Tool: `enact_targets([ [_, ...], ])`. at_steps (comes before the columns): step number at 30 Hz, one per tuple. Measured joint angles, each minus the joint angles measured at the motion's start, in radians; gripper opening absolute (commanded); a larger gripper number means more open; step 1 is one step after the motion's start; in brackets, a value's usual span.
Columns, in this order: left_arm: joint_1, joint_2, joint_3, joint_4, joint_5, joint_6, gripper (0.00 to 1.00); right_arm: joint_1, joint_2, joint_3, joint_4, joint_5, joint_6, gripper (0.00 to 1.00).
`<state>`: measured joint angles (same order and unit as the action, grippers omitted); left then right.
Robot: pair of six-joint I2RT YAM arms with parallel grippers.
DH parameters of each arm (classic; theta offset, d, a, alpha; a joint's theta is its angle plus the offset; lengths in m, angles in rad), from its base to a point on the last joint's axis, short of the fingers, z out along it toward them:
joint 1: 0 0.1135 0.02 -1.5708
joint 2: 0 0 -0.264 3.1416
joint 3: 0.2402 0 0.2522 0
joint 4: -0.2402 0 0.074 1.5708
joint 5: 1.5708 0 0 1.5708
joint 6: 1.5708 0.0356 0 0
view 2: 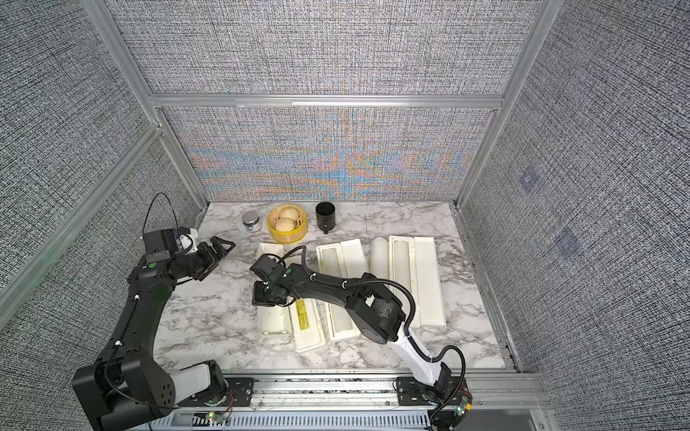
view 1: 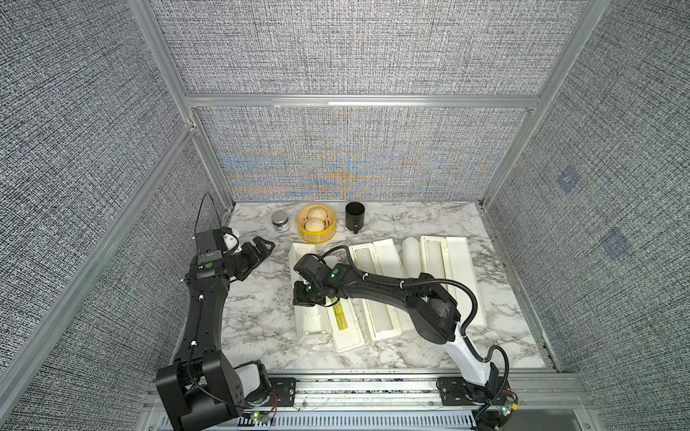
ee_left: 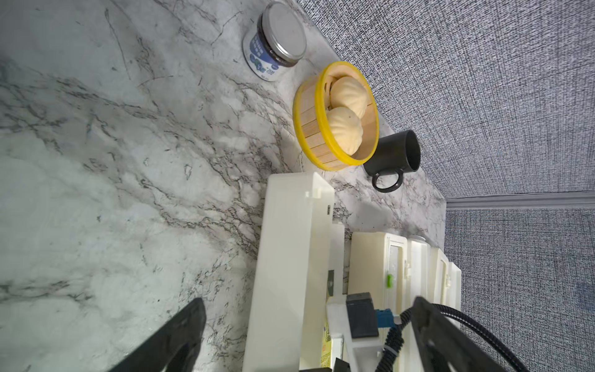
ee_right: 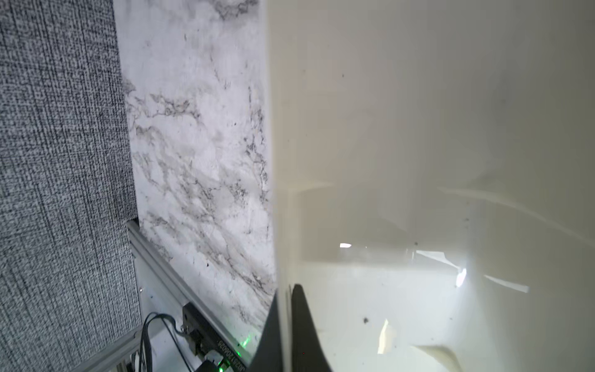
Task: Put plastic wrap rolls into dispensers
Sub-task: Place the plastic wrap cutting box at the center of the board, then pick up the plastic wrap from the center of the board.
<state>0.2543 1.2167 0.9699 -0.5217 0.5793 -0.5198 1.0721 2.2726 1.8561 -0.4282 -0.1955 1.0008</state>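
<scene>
On the marble bench [view 1: 257, 321], lids open, lie the leftmost dispenser [view 1: 311, 324], middle dispenser [view 1: 381, 317] and rightmost dispenser [view 1: 463, 276], side by side. Right fingers [view 1: 303, 298]: closed tight, pinching the leftmost dispenser's outer side wall. Left fingers [view 1: 266, 251]: spread wide, empty, above bare bench left of that box. One plastic wrap roll [view 1: 410, 257] lies loose on the bench between the middle and rightmost dispensers, just beside the latter.

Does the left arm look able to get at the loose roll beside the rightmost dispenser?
Probably not cleanly. The left arm, jaws open, is well away from the loose roll, and the right arm crosses over its near half; only the far end is free.
</scene>
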Motion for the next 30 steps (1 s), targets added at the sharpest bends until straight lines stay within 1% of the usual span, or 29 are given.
enact_targets([
  [2,0.003,0.000,-0.010,0.004,0.000,0.000,0.98,0.000,0.022,0.031,-0.005,0.011,0.017,0.25],
  [4,0.005,0.004,-0.014,0.005,0.000,0.004,0.98,-0.003,0.049,0.069,-0.006,0.013,0.019,0.38],
  [5,0.006,0.006,-0.017,0.006,0.000,0.007,0.97,-0.003,0.058,0.081,-0.010,0.018,0.016,0.43],
  [6,0.008,0.008,-0.019,0.005,0.000,0.011,0.97,-0.003,0.058,0.085,-0.013,0.018,0.007,0.46],
  [10,0.011,0.019,-0.028,0.006,0.000,0.024,0.95,-0.005,0.001,0.048,-0.012,0.019,-0.030,0.48],
  [16,0.009,0.048,-0.085,0.010,0.016,0.045,0.88,-0.035,-0.190,-0.116,0.014,0.031,-0.139,0.49],
  [19,-0.013,0.055,-0.119,0.011,0.021,0.058,0.86,-0.064,-0.278,-0.189,0.002,0.042,-0.199,0.49],
  [25,-0.079,0.072,-0.173,0.006,-0.003,0.083,0.82,-0.131,-0.479,-0.341,-0.126,0.113,-0.314,0.49],
  [27,-0.090,0.079,-0.177,-0.002,-0.018,0.092,0.81,-0.171,-0.548,-0.387,-0.183,0.140,-0.351,0.48],
  [30,-0.112,0.087,-0.175,-0.004,-0.047,0.098,0.79,-0.262,-0.639,-0.462,-0.271,0.180,-0.399,0.48],
])
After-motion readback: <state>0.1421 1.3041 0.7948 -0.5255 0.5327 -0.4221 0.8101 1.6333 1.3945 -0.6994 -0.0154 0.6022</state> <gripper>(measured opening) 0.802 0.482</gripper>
